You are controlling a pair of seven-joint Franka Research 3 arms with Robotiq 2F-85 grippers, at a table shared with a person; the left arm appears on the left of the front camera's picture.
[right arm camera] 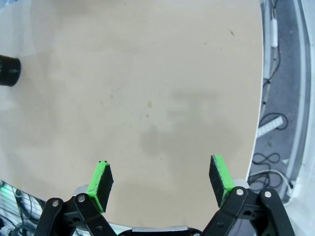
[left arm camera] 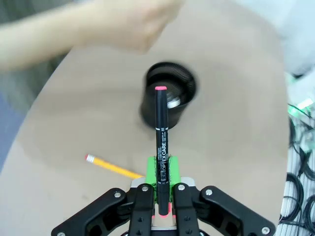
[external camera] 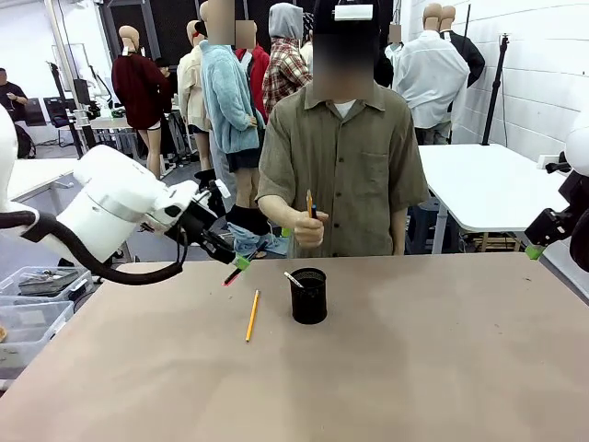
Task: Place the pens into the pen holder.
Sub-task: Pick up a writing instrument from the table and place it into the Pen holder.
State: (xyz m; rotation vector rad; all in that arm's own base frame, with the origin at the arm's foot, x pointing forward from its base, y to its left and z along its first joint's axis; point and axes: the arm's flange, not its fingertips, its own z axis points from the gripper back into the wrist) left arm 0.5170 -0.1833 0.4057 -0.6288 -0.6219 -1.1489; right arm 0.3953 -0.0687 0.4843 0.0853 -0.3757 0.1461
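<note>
Closed on the red-tipped black pen (left arm camera: 161,123), my left hand (left arm camera: 161,169) points it toward the pen holder (left arm camera: 183,86) (whitish pen (external camera: 293,279) inside); my right hand (right arm camera: 160,169) hangs open over the bench (right arm camera: 147,73).

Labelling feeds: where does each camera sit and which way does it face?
Front: fixed on the robot's side, faces the person across the table; left gripper, right gripper show.
Left wrist: wrist-mounted, looks along its gripper, shut on a pen, toward the holder.
Right wrist: wrist-mounted, looks along its open gripper at the table.
Shared: holder in all three.
</note>
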